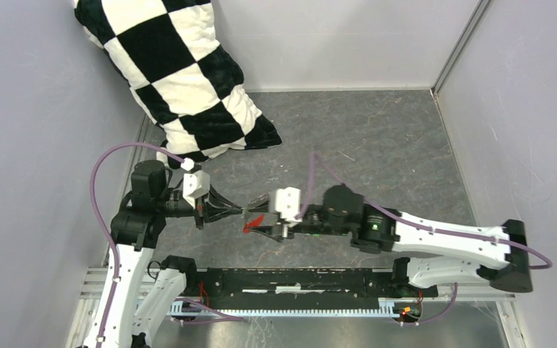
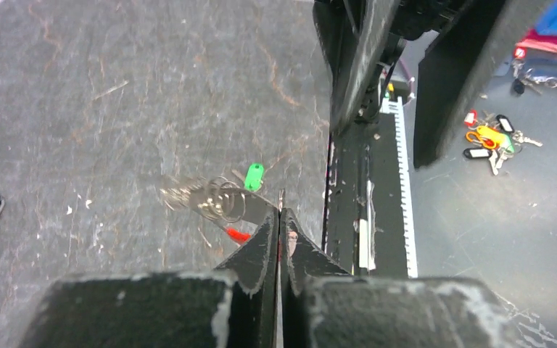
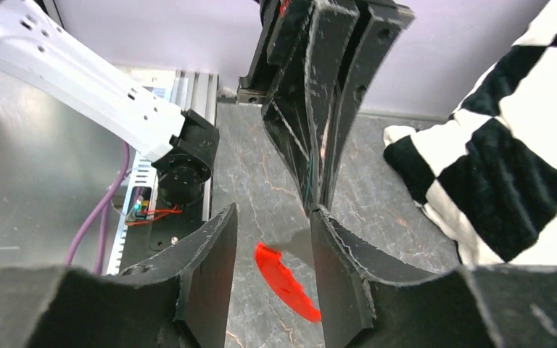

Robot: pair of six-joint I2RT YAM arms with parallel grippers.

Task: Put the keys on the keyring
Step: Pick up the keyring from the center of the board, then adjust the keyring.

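2 robot arms meet over a dark grey table. The left gripper points toward the right arm, its 2 fingers pressed flat together with no gap. It seems to pinch part of the keyring, though the exact grip is hidden. The keyring's silvery loops, blurred in the left wrist view, sit just beside the left gripper's tips. The tiny green-headed key lies on the table well below those loops. It is not threaded on. The red tag hangs tilted just below the left gripper's tips. The right gripper faces the left gripper with its fingers spread wide, 1 on each side of the tag, grasping nothing. A black-and-white checkered pillow lies well beyond the left gripper, against the far wall.
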